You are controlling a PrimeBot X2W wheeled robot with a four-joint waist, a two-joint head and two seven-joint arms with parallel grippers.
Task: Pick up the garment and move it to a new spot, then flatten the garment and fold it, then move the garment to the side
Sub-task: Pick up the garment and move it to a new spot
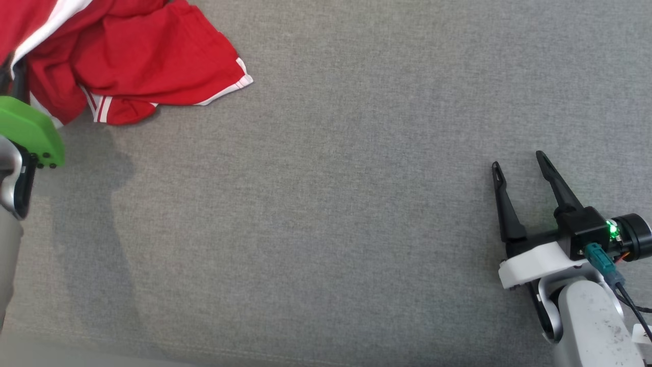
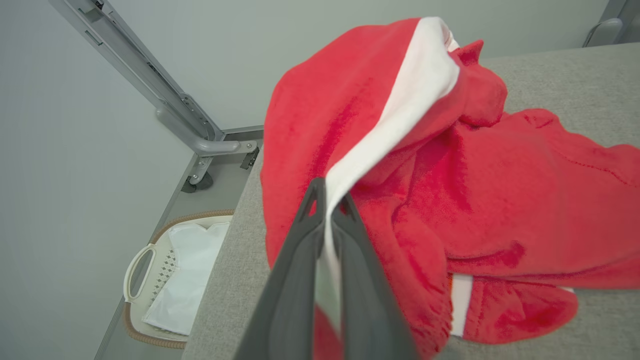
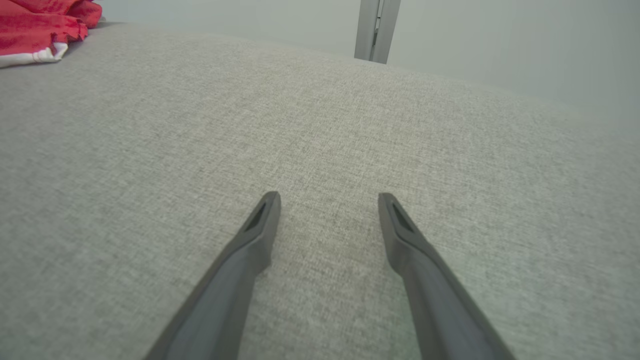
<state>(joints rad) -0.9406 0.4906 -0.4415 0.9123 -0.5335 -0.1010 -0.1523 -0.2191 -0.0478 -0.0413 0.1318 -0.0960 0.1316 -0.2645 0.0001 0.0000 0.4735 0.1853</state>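
Note:
A red garment (image 1: 153, 56) with white trim lies crumpled at the far left of the grey cloth-covered table (image 1: 331, 204). In the left wrist view my left gripper (image 2: 330, 196) is shut on the garment's (image 2: 475, 175) white band, and that part of the cloth is raised off the table. The left wrist's green cover (image 1: 30, 130) sits at the left edge of the head view, just below the cloth. My right gripper (image 1: 518, 160) rests open over bare table at the lower right, far from the garment (image 3: 35, 25). Nothing is between the right gripper's (image 3: 328, 196) fingers.
The table's left edge drops off beside the garment. Below it on the floor stands a cream laundry basket (image 2: 165, 280) holding white cloth. A grey metal frame leg (image 2: 195, 130) stands behind the basket, and a grey post (image 3: 375, 30) rises beyond the table's far edge.

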